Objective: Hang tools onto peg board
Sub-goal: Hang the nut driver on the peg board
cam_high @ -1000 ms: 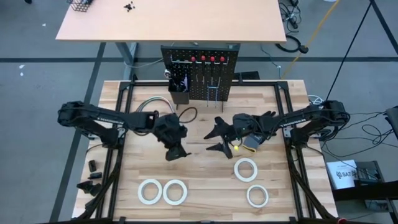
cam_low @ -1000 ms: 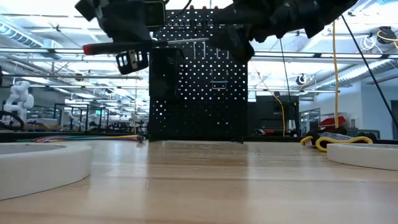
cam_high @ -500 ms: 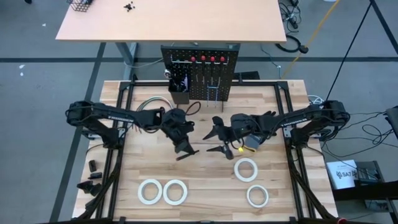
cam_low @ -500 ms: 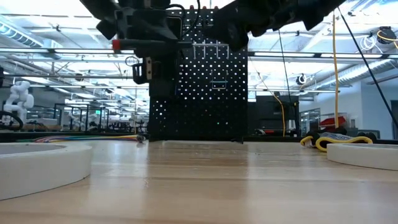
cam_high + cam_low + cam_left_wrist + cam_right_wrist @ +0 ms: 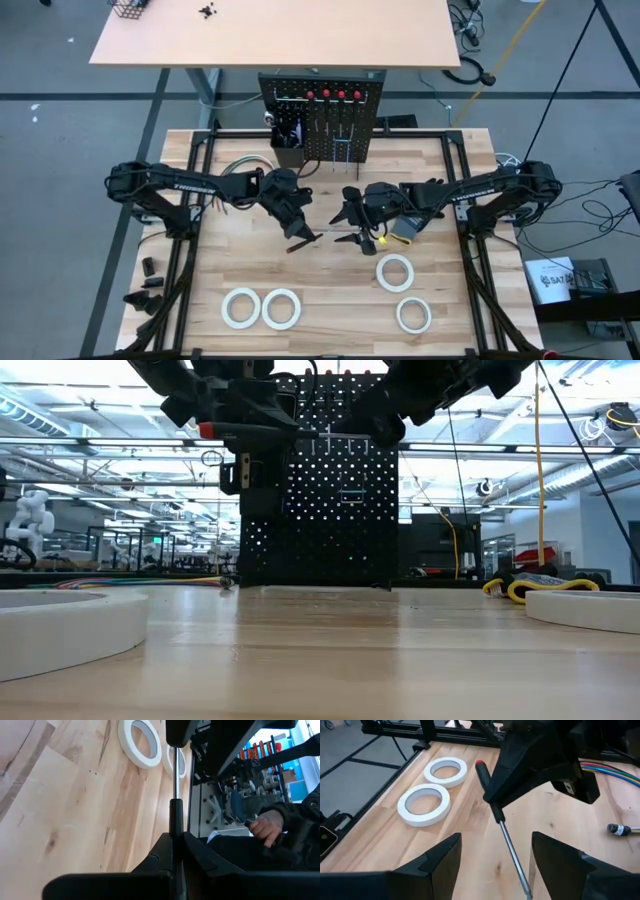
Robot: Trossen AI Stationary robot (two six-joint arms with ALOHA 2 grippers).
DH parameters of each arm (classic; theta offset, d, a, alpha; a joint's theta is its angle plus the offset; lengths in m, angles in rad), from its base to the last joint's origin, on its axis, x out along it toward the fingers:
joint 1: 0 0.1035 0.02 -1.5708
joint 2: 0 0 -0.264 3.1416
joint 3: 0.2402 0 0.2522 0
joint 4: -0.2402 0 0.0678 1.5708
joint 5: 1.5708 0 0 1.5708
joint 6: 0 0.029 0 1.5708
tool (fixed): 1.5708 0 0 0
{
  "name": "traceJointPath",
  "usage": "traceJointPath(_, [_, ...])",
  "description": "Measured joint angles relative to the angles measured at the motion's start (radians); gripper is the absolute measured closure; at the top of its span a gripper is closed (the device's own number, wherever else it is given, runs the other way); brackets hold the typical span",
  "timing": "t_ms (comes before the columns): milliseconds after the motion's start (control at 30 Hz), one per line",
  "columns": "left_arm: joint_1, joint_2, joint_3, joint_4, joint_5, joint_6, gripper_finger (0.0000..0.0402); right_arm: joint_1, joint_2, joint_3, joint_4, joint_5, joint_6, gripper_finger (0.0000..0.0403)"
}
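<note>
The left gripper (image 5: 296, 228) is up above the middle of the table (image 5: 330, 300), squeezed tight on a screwdriver (image 5: 500, 822) with a red-tipped black handle. Its metal end points at the right gripper (image 5: 352, 224), whose fingers are spread wide, close by. The peg board (image 5: 322, 120) stands upright at the table's back edge
</note>
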Motion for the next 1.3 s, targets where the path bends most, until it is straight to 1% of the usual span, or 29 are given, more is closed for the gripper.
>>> traceJointPath(233, [0.0, 0.0, 0.0, -0.001, 0.009, 0.0, 0.0388, -0.003, 0.0, 0.0, -0.028, 0.031, -0.008, 0.0213])
traceJointPath(467, [0.0, 0.0, 0.0, 0.0, 0.023, 0.0, 0.0388, -0.003, 0.0, 0.0, -0.028, 0.031, -0.022, 0.0271])
traceJointPath(667, [0.0, 0.0, 0.0, 0.027, 0.029, 0.009, 0.0388, -0.003, 0.0, 0.0, -0.027, 0.031, -0.022, 0.0312])
traceJointPath(733, [0.0, 0.0, 0.0, 0.053, 0.037, 0.01, 0.0388, -0.003, 0.0, 0.0, -0.027, 0.031, -0.022, 0.0322])
traceJointPath(1000, [0.003, 0.0, 0.0, 0.051, 0.037, 0.01, 0.0388, -0.003, 0.0, 0.0, -0.025, 0.03, -0.019, 0.036])
traceJointPath(1300, [0.024, 0.0, 0.0, 0.044, 0.05, 0.01, 0.0388, -0.003, 0.0, 0.0, -0.024, 0.023, -0.019, 0.0384])
